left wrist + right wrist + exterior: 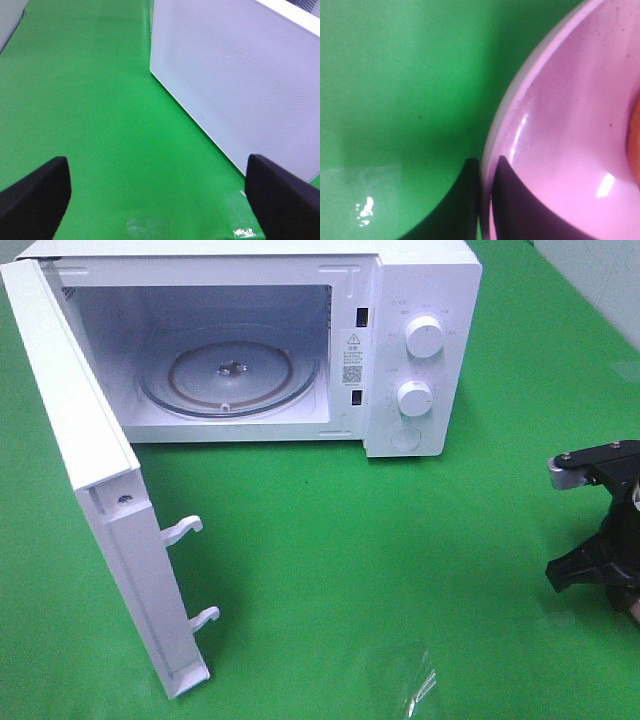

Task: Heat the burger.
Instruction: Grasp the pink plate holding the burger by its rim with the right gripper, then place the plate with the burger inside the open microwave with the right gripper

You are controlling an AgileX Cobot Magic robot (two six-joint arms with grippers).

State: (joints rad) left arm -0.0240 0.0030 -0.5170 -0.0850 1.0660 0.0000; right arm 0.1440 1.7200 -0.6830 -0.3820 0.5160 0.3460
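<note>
Your right claw (486, 165) is clenched on the rim of the pink plate (560, 125), with one finger on the outside of the rim and one on the inside. The burger (635, 145) shows only as a thin orange-brown bit at the edge of the right wrist view, sitting on that plate. You cannot see it from the high camera. There, your right arm (600, 530) is at the far right side of the green worktop (400, 560), and the picture cuts off its claw. Your left claw (155, 165) is released, with its fingers wide apart and nothing between them. It hangs over the worktop, near the outer face of the door (70, 420). The white microwave (420, 300) stands at the far side of the worktop. Its door is swung wide open to the left. The round glass tray (230, 375) lies inside it. Two white knobs (424, 337) sit on its right side, one above the other.
</note>
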